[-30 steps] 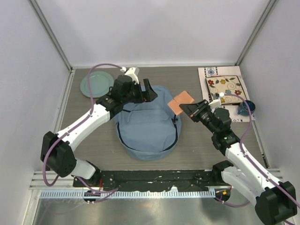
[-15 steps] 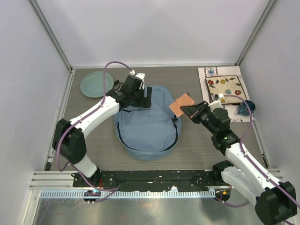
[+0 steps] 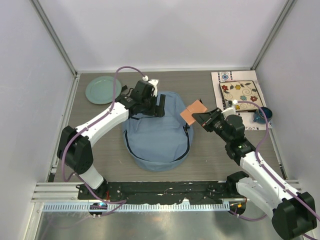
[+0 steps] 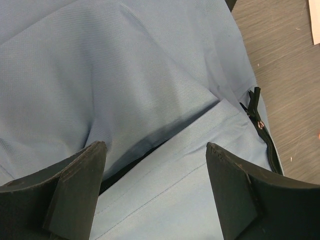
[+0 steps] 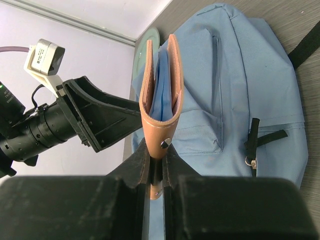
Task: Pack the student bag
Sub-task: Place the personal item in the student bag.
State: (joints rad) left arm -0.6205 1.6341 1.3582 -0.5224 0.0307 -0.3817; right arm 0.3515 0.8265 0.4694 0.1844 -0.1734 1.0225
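Top external view: soft dusty-blue fabric backpack [image 3: 159,137] lies mid-table [image 3: 100,150]; left gripper [image 3: 148,110] spread wide over backpack's far end; right gripper [image 3: 201,118] clamps folded tan leather wallet [image 3: 193,109] beside backpack's right edge

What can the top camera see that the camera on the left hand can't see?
Only the top camera shows the green plate, the flowery mat and the right hand pinching a brown leather case. Only the left wrist camera shows the little zipper pull and a fold in the cloth up close. Both show the blue student bag with the left hand open over it.
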